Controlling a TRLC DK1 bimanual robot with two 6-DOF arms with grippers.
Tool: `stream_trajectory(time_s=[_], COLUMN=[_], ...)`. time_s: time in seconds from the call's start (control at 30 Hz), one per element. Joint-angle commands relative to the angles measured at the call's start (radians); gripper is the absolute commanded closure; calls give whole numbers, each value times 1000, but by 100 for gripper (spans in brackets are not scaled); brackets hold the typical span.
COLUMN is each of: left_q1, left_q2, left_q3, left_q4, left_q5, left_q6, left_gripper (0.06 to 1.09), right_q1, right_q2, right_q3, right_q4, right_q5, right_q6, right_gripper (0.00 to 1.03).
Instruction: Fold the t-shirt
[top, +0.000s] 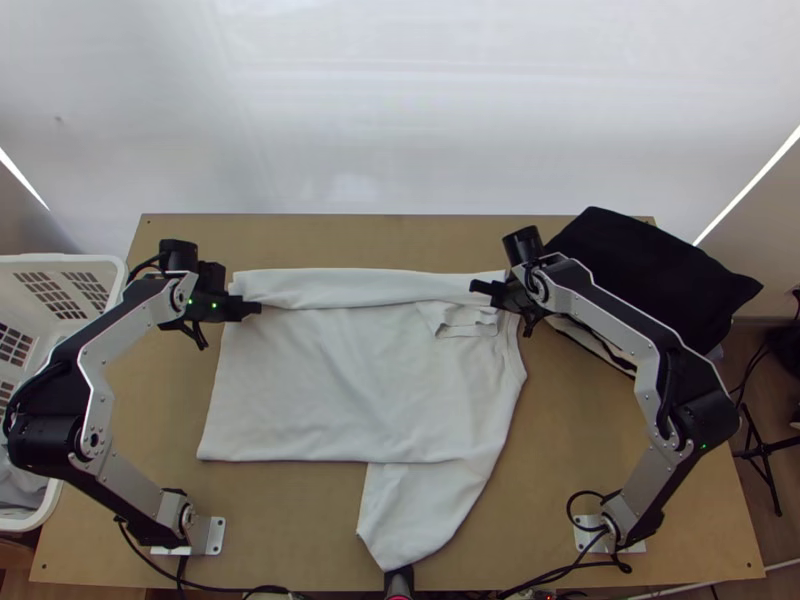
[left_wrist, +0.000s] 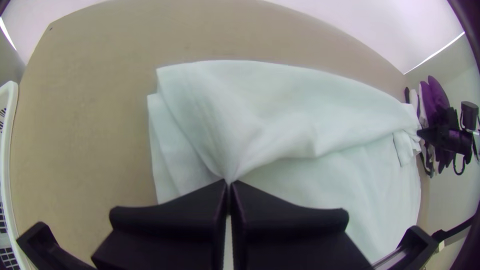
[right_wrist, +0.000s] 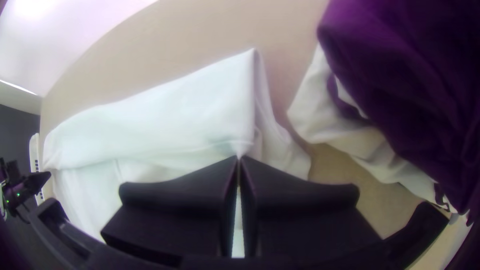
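We cannot see what lies under the folded band of the white t-shirt (top: 350, 370), and the grippers cover part of its ends in the top view. The left gripper (top: 257, 308) is clenched on cloth at the band's left end, and the right gripper (top: 477, 288) is clenched on its right end. The rest lies spread over the middle of the table (top: 600, 480), one sleeve (top: 425, 510) running down to the near edge. The white basket (top: 62, 262) past the left edge is cut off by the view; we make out pale cloth (top: 18, 488) in it. A dark cloth pile (top: 650, 265), partly behind the right arm, sits at the far right corner over whitish fabric (right_wrist: 325, 117). We have bare wood between shirt and far edge, and more along both sides.
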Motion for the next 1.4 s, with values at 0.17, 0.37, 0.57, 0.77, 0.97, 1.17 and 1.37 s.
stream_trajectory(time_s=[0.17,0.37,0.57,0.77,0.97,1.17,1.37], left_q1=[11,16,59,99,86,50,33], left_q2=[-17,-14,-23,-69,-120,-155,-180], left_q3=[-31,7,33,30,22,27,45], left_q4=[29,14,-6,-15,-31,-49,-67], left_q5=[-2,-26,-36,-34,-34,-34,-42], left_q6=[28,52,48,32,25,12,-17], left_gripper=[89,13,10,10,10,10,10], right_q1=[11,17,47,113,280,496,623], right_q2=[17,-45,-286,-563,-760,-757,-706], right_q3=[-26,-38,-56,-302,-613,-598,-593], right_q4=[-2,-28,-195,-318,-278,-307,-398], right_q5=[10,12,10,-51,-86,-95,-149], right_q6=[-33,-38,68,349,409,438,514], right_gripper=[58,4,4,8,10,10,10])
